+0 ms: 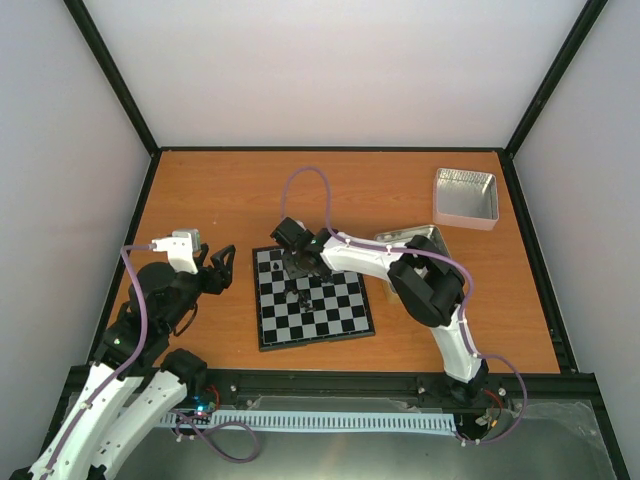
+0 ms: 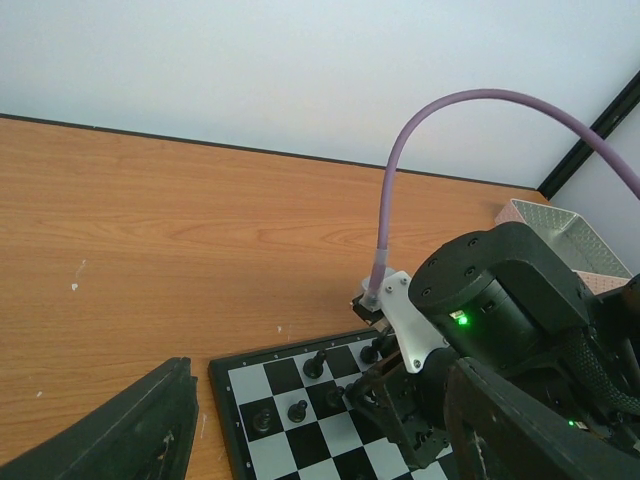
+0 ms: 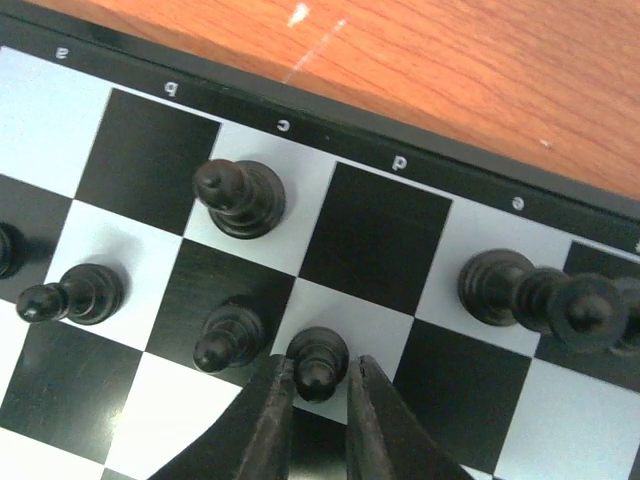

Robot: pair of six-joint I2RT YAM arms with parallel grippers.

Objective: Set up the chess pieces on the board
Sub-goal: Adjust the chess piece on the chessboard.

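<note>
Right hand (image 3: 320, 378) is gripping a pawn (image 3: 318, 360) on the board (image 3: 380, 235); several chess pieces (image 3: 240, 197) standing; left hand (image 1: 218, 268) idling, released.

An orange-brown wooden table (image 1: 200, 190) forms the floor of a white-walled enclosure (image 1: 330, 70) edged by black frame bars (image 1: 115, 75). A shallow, shiny rectangular metal tin (image 1: 466, 197) sits open near the table's far right corner. A second tin (image 1: 402, 237), partly hidden, lies closer to the table's middle.

An orange-brown wooden counter (image 1: 200, 190), lightly scuffed, sits between plain white walls (image 1: 340, 70). Black frame bars (image 1: 112, 75) run up the corners and along the counter's edges. The light is soft and even.
</note>
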